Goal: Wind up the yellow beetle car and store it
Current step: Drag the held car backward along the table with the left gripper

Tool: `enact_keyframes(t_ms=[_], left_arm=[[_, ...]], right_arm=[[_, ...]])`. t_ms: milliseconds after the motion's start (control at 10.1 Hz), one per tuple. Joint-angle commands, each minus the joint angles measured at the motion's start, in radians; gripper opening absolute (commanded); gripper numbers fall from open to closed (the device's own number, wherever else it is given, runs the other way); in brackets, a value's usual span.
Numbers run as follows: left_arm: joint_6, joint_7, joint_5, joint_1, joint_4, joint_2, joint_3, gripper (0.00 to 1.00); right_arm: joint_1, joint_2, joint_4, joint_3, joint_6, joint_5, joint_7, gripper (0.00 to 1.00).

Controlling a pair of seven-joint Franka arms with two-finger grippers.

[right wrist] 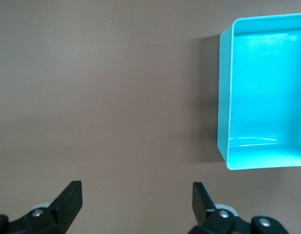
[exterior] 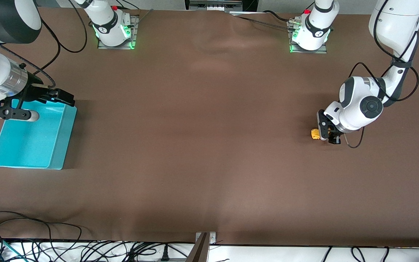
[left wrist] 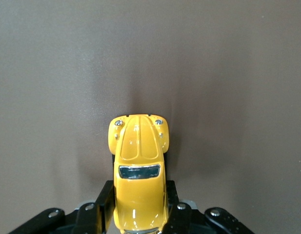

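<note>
The yellow beetle car [exterior: 315, 134] is a tiny orange-yellow toy at the left arm's end of the table. My left gripper [exterior: 326, 133] is down at the tabletop and shut on it. In the left wrist view the black fingers [left wrist: 105, 201] press both sides of the yellow beetle car [left wrist: 139, 161], whose rounded front end pokes out past my left gripper [left wrist: 139, 202]. My right gripper [exterior: 65, 97] hangs open over the rim of the turquoise bin [exterior: 63, 135], and in its wrist view my right gripper [right wrist: 137, 197] holds nothing.
The turquoise bin [right wrist: 224, 122] stands at the right arm's end of the table with nothing in it. Brown tabletop stretches between the bin and the car. Cables lie along the table edge nearest the front camera.
</note>
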Motion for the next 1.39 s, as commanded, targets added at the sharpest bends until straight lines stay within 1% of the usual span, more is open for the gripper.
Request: enact_keyframes(t_ms=[0, 198, 396, 495, 594, 792, 989, 1187, 1286], left_arm=[[0.001, -0.021, 0.005, -0.004, 0.016, -0.013, -0.023, 0.12], [-0.028, -0.027, 0.005, -0.004, 0.037, -0.023, -0.098, 0.12], [-0.031, -0.043, 0.005, -0.010, 0.049, -0.014, -0.154, 0.12], [-0.032, -0.051, 0.011, -0.025, 0.049, -0.010, -0.168, 0.12], [-0.034, -0.053, 0.011, -0.051, 0.049, 0.003, -0.168, 0.12], [-0.034, -0.051, 0.014, -0.038, 0.060, 0.057, -0.163, 0.12], [-0.034, -0.050, 0.018, -0.036, 0.080, 0.100, -0.142, 0.12], [-0.034, -0.022, 0.019, -0.036, 0.085, 0.112, -0.081, 0.12], [-0.036, 0.014, 0.021, -0.036, 0.085, 0.112, -0.039, 0.12]], right_arm=[[0.006, 0.005, 0.021, 0.000, -0.021, -0.016, 0.011, 1.00], [0.006, 0.005, 0.020, 0.000, -0.021, -0.016, 0.007, 1.00], [0.006, 0.005, 0.020, 0.000, -0.021, -0.016, 0.008, 1.00], [0.006, 0.005, 0.020, 0.000, -0.021, -0.016, 0.007, 1.00], [0.006, 0.005, 0.020, 0.000, -0.019, -0.016, 0.007, 1.00], [0.006, 0.005, 0.020, 0.000, -0.021, -0.016, 0.011, 1.00], [0.006, 0.005, 0.020, 0.000, -0.021, -0.016, 0.007, 1.00], [0.005, 0.005, 0.020, 0.000, -0.021, -0.016, 0.007, 1.00], [0.005, 0.005, 0.020, 0.000, -0.021, -0.016, 0.004, 1.00]])
